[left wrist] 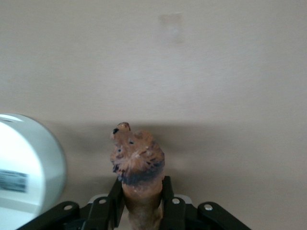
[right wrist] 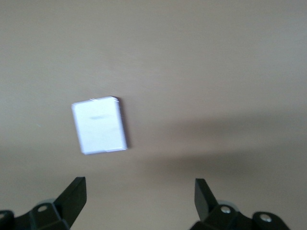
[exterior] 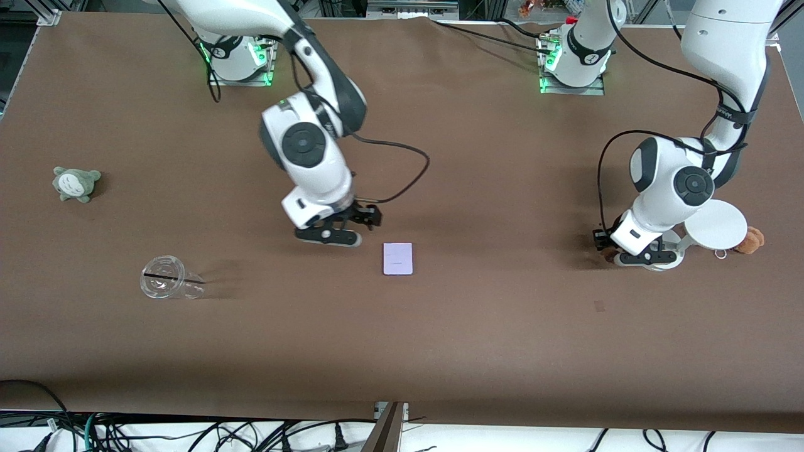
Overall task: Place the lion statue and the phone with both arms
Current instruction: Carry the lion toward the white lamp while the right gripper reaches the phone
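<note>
The phone (exterior: 397, 258) is a flat pale lavender-white rectangle lying on the brown table near its middle. It also shows in the right wrist view (right wrist: 100, 125). My right gripper (exterior: 330, 237) hangs open and empty well above the table, beside the phone toward the right arm's end; its dark fingertips (right wrist: 72, 194) stand wide apart. My left gripper (exterior: 634, 258) is low at the left arm's end, shut on the lion statue (exterior: 608, 255). In the left wrist view the reddish-brown lion statue (left wrist: 137, 158) sticks out from between the fingers of the left gripper (left wrist: 140, 199).
A white round-based stand (exterior: 713, 227) with a disc top stands right beside the left gripper, also in the left wrist view (left wrist: 24, 167). An orange-brown plush (exterior: 750, 240) lies beside it. A clear cup (exterior: 168, 285) lies on its side and a grey-green plush (exterior: 76, 183) sits at the right arm's end.
</note>
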Robot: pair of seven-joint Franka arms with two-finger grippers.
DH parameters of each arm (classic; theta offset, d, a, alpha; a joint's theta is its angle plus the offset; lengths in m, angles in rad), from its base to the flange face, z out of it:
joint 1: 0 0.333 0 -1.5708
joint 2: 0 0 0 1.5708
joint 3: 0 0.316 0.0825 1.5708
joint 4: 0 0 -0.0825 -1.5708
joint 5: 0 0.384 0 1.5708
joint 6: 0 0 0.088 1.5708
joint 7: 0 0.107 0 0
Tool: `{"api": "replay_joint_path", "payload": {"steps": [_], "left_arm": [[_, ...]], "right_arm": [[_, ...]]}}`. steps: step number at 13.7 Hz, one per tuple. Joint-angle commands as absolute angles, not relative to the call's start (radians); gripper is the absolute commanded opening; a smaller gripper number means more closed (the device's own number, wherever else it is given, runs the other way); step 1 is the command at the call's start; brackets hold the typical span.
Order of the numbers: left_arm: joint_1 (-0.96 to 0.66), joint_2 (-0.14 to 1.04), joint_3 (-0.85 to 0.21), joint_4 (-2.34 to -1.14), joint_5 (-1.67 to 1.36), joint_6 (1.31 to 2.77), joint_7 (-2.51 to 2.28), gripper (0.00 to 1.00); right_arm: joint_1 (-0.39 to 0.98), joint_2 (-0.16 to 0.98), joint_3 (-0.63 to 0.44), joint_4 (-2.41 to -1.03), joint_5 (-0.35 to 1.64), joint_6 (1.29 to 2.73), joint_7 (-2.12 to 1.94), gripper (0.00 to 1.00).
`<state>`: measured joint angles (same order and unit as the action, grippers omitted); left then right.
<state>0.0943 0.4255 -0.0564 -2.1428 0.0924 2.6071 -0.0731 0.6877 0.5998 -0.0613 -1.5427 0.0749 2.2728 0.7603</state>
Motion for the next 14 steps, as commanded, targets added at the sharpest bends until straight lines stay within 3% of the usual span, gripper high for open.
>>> {"api": "replay_joint_path", "payload": {"steps": [1,12,13,14], "left_arm": [[0.135,0.402,-0.072,-2.181,0.130,2.631,-0.040,0.00],[0.147,0.439,-0.071,-2.203,0.132,2.700,-0.041,0.00],[0.147,0.439,-0.069,-2.200,0.130,2.698,-0.043,0.28],[0.147,0.437,-0.069,-2.198,0.132,2.695,-0.041,0.66]], "right_arm": [[0.733,0.698,-0.077,-1.484,0.074,2.382,0.839,1.00],[0.762,1.037,-0.077,-1.182,-0.135,2.476,0.919,1.00],[0.762,1.057,-0.077,-1.152,-0.135,2.476,0.919,1.00],[0.762,1.063,-0.077,-1.144,-0.135,2.479,0.920,1.00]]}}
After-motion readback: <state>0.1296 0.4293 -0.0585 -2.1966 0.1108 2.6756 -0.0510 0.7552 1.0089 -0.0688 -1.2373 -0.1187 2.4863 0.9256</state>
